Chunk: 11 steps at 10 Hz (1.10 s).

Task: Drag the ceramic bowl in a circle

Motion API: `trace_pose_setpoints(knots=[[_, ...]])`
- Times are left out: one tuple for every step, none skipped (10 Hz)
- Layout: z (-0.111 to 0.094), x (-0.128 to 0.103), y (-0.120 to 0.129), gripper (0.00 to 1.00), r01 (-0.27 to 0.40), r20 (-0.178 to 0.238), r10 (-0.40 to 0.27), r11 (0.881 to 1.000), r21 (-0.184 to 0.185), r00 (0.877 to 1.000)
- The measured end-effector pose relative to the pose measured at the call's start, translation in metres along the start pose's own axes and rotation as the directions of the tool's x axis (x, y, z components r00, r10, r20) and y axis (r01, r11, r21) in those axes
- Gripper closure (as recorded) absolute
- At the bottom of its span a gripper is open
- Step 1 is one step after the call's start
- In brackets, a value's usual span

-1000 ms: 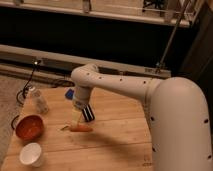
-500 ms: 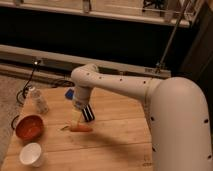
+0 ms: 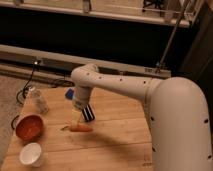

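Hovered with gripper (image 3: 82,116) released, empty, just above carrot (image 3: 80,128). Needed to reach ceramic bowl (image 3: 29,127) well to its left, hooking the rim gently.

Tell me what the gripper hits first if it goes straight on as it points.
Most likely the carrot lying on the table right below the open, downward-pointing gripper. Depth is unclear, so it might touch bare wood just behind it. The ceramic bowl sits off to the side.
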Motion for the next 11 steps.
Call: trace_pose_setpoints(knots=[[0.0,0.0,0.0,0.2,0.003,0.002,-0.003,1.0,-0.003,1.0],[-0.001,0.0,0.001,0.2,-0.005,0.023,0.005,1.0,-0.006,1.0],[0.0,0.003,0.002,0.2,-0.021,0.045,0.021,1.0,-0.008,0.999],[0.0,0.015,0.003,0.2,-0.053,0.083,0.053,0.999,-0.009,0.995],[0.002,0.03,0.003,0.2,-0.081,0.102,0.082,0.997,-0.008,0.991],[0.003,0.043,0.004,0.2,-0.109,0.106,0.109,0.994,-0.005,0.988],[0.006,0.064,0.006,0.2,-0.157,0.096,0.157,0.988,0.001,0.983],[0.009,0.081,0.008,0.2,-0.207,0.085,0.206,0.978,0.002,0.975],[0.011,0.092,0.01,0.2,-0.256,0.08,0.256,0.967,-0.013,0.963],[0.014,0.101,0.012,0.2,-0.298,0.075,0.3,0.954,-0.038,0.951],[0.016,0.11,0.011,0.2,-0.322,0.067,0.326,0.945,-0.063,0.943]])
